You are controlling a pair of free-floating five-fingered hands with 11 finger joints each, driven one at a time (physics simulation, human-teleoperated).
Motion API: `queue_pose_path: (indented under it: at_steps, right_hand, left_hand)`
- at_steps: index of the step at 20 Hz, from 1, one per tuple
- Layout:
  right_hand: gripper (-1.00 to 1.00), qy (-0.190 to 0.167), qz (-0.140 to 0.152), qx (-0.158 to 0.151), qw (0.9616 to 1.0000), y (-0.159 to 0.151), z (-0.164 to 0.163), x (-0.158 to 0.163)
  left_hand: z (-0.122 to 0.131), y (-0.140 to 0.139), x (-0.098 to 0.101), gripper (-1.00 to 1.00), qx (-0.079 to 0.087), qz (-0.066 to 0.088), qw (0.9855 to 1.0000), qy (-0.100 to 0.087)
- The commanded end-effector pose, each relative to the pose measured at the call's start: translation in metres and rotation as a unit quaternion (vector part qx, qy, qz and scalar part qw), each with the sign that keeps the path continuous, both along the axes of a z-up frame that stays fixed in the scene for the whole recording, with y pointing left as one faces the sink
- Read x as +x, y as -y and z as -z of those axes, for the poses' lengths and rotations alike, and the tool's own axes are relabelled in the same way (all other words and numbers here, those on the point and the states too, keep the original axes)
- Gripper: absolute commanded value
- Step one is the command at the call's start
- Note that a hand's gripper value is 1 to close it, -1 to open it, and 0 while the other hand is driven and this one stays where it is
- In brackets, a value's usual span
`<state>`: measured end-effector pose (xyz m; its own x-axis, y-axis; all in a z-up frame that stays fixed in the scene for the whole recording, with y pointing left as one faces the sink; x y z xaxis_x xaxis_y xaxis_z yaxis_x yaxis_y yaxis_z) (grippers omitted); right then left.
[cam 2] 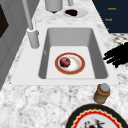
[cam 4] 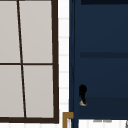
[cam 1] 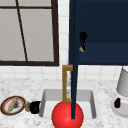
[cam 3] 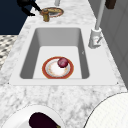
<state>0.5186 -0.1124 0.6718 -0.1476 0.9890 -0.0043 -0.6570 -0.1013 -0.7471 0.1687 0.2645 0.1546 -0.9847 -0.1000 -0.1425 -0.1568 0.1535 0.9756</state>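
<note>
Up inside the cabinet (cam 4: 105,50) I see my right hand (cam 4: 82,92), hanging just past the edge of the open door (cam 1: 73,75). A tan bit (cam 4: 83,103) sits right at its lower tip. I cannot tell whether the fingers grip that bit or merely touch it, nor how wide the hand is. Below this hand and a little to its left, the door's handle (cam 1: 65,83) hangs over the sink (cam 1: 47,100); further left is the window (cam 1: 27,32). Down at the counter, my left hand (cam 1: 35,107) is just to the right of the jar (cam 1: 27,106). From the front they look to be touching, though I cannot confirm contact. In the left side view the fingers (cam 2: 110,55) are spread and fairly straight, so the hand is wide and holds nothing. Beyond the jar from this hand lies a patterned plate (cam 1: 12,105), close against the jar. To the hand's right, down in the sink, a red-rimmed dish (cam 2: 79,65) carries a dark red ball (cam 2: 65,62). Well off to the right, past the sink, an eggplant (cam 3: 41,120) lies on a white saucer (cam 1: 122,110).
</note>
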Motion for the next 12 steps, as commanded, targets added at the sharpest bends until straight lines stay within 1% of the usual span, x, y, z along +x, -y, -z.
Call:
queue_pose_path:
  at_steps: [1, 5, 9, 11, 12]
  right_hand:
    - [-1.00, -0.039, 0.000, 0.000, 0.9992, 0.005, 0.019, 0.025]
    - [-1.00, -0.055, 0.003, 0.001, 0.9985, 0.016, 0.042, 0.051]
    - [-1.00, -0.073, 0.001, 0.002, 0.9973, 0.017, 0.065, 0.069]
    - [-1.00, -0.081, 0.000, 0.000, 0.9967, 0.019, 0.076, 0.077]
    - [-1.00, -0.079, -0.004, 0.005, 0.9968, 0.021, 0.077, 0.075]
  left_hand:
    - [0.000, 0.000, 0.000, 0.00, 0.000, 0.000, 1.0000, 0.000]
    - [0.000, 0.000, 0.000, 0.00, 0.000, 0.000, 1.0000, 0.000]
    - [0.000, 0.000, 0.000, 0.00, 0.000, 0.000, 1.0000, 0.000]
    - [0.000, 0.000, 0.000, 0.00, 0.000, 0.000, 1.0000, 0.000]
    - [0.000, 0.000, 0.000, 0.00, 0.000, 0.000, 1.0000, 0.000]
